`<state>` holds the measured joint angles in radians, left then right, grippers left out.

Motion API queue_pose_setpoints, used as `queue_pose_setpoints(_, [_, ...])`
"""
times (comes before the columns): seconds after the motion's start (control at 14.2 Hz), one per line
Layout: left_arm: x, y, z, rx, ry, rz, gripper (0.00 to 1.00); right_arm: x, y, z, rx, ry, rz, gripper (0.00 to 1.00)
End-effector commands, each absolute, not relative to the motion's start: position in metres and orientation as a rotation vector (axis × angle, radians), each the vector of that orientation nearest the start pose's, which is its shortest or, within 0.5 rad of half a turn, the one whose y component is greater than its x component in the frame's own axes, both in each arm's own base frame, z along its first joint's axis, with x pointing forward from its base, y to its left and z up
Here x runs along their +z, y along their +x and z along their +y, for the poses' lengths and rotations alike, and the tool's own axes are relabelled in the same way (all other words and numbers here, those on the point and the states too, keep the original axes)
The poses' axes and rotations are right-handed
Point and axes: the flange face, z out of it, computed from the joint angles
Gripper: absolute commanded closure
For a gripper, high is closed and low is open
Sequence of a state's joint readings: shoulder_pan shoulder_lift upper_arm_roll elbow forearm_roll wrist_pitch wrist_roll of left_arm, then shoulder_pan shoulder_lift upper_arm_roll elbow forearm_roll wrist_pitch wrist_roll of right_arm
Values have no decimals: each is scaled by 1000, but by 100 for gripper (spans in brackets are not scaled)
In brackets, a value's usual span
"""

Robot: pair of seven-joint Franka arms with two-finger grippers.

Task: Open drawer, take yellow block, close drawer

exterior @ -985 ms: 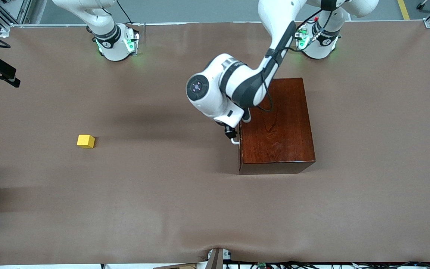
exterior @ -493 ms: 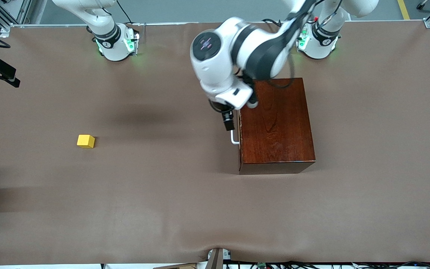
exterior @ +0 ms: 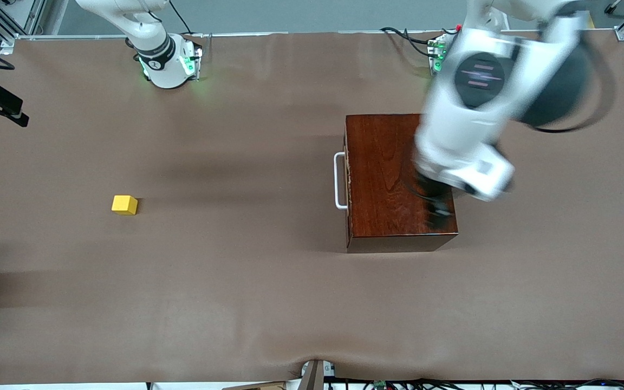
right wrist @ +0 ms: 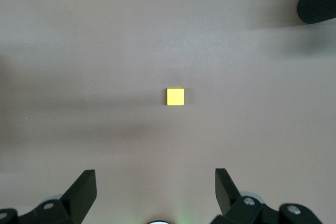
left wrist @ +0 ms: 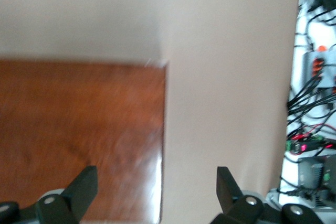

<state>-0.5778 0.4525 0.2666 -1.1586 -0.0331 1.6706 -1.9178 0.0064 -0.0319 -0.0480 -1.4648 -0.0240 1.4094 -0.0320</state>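
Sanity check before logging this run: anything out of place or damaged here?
Nothing damaged or spilled. The drawer sits shut in the wooden box, and the yellow block lies square on the table toward the right arm's end.

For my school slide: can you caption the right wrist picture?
Open right gripper hovers high over the yellow block on the brown table.

We see a brown table cover [exterior: 247,303], cables and electronics [left wrist: 315,129] along its edge near the camera.
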Motion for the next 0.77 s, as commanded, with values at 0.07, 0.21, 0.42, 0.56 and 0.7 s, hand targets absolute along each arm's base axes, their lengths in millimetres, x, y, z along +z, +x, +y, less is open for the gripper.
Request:
queue_pose_setpoints(0.07, [564,672,-135,53,2292,1995,0,680,527,-30,38,-3159,17,0])
queue_pose_setpoints(0.21, [561,669,-121,43,2346,1951,0,680,527,-32,38,-3159,22,0])
queue_pose_setpoints(0.42, [580,644,-86,21,2416,1863,0,678,526,-50,40,-3098,76,0])
queue_pose_setpoints(0.56, [589,613,-68,-11,2497,1739,0,680,526,-39,41,-3114,46,0])
queue_pose_setpoints(0.7, [602,572,-51,7,2579,1608,0,678,526,-46,42,-3112,60,0])
